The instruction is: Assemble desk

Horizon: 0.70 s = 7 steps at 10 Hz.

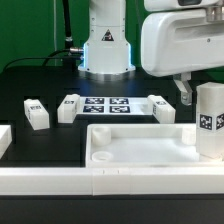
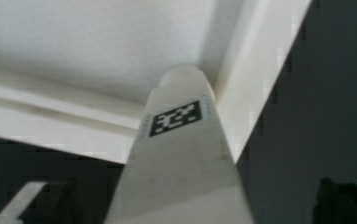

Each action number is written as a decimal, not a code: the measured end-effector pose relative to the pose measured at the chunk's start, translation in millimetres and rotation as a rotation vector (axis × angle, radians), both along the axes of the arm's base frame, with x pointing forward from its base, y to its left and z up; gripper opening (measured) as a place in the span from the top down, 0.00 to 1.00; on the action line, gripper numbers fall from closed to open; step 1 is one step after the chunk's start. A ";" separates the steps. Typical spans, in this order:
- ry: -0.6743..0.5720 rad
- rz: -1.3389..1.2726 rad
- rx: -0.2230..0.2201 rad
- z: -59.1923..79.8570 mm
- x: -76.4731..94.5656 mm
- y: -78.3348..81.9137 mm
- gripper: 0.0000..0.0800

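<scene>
The white tray-like tabletop (image 1: 140,137) lies in front of centre with its rim up. A white square leg (image 1: 210,122) with a tag stands upright at its corner on the exterior view's right. My gripper (image 1: 203,95) straddles the top of this leg, and one finger (image 1: 185,92) shows beside it. In the wrist view the leg (image 2: 180,130) runs between the jaws toward the tabletop (image 2: 86,50). Dark gaps show on both sides of the leg, so my gripper (image 2: 193,205) is open. Three more legs (image 1: 37,114), (image 1: 69,107), (image 1: 163,108) lie on the black table.
The marker board (image 1: 105,105) lies flat behind the tabletop, between the loose legs. A long white border rail (image 1: 60,181) runs along the front edge, with a short piece (image 1: 4,140) on the exterior view's left. The robot's base (image 1: 105,50) stands at the back.
</scene>
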State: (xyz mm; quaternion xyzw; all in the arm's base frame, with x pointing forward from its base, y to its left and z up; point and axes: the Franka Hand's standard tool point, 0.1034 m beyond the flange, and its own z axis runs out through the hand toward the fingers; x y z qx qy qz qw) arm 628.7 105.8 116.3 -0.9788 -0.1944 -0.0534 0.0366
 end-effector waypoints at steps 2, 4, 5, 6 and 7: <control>0.001 0.031 -0.002 -0.9 -0.5 0.1 0.22; 0.001 0.031 -0.002 -1.0 -0.6 0.1 0.65; 0.001 0.029 -0.002 -1.0 -0.5 0.1 0.65; 0.003 0.015 0.000 -1.1 -0.6 0.2 0.64; 0.002 0.015 0.000 -1.1 -0.6 0.2 0.64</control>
